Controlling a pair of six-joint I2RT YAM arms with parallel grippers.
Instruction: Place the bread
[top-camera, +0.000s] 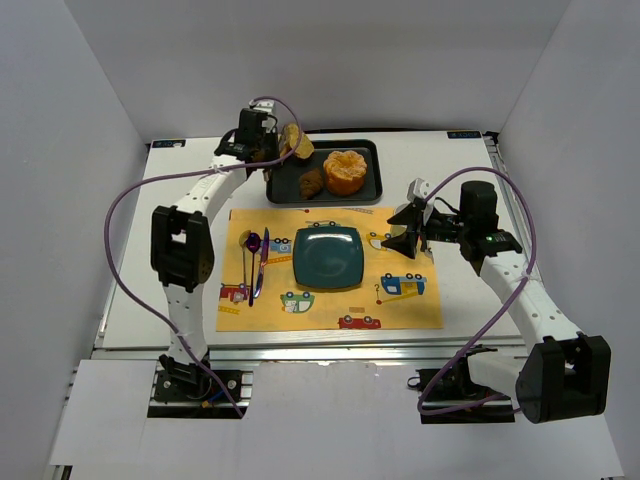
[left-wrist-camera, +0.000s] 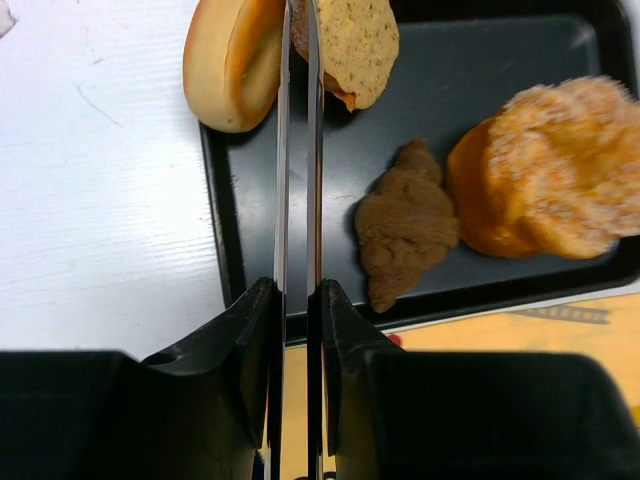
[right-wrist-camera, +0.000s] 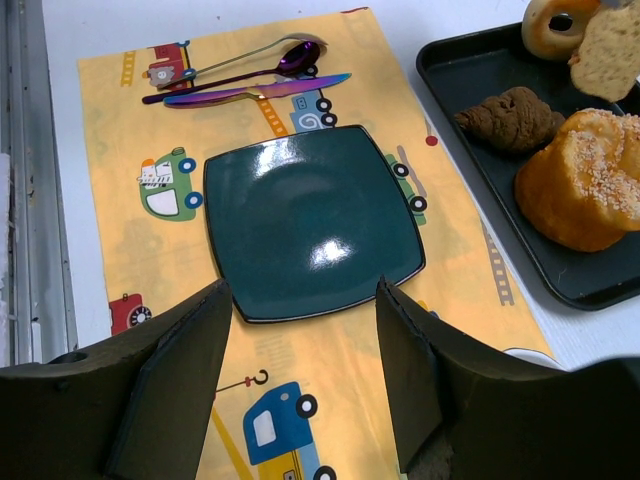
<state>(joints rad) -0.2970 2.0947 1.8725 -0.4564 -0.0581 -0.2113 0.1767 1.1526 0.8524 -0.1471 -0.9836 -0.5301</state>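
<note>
The bread (left-wrist-camera: 357, 42), a flat tan slice with a darker crust, sits at the far left corner of the black tray (left-wrist-camera: 300, 190). It also shows in the top view (top-camera: 296, 143) and the right wrist view (right-wrist-camera: 610, 48). My left gripper (left-wrist-camera: 297, 15) is there (top-camera: 272, 150), holding thin metal tongs, their arms nearly together, pinching the slice's left edge. A golden ring roll (left-wrist-camera: 230, 60) touches the outer side of the tongs' left arm. My right gripper (right-wrist-camera: 305, 295) is open and empty, hovering over the yellow placemat right of the teal plate (top-camera: 327, 256).
On the tray lie a dark brown lumpy chunk (left-wrist-camera: 405, 225) and a large orange sugared bun (left-wrist-camera: 550, 170). A spoon and knife (top-camera: 255, 262) lie on the placemat (top-camera: 400, 312) left of the plate. White walls stand on three sides.
</note>
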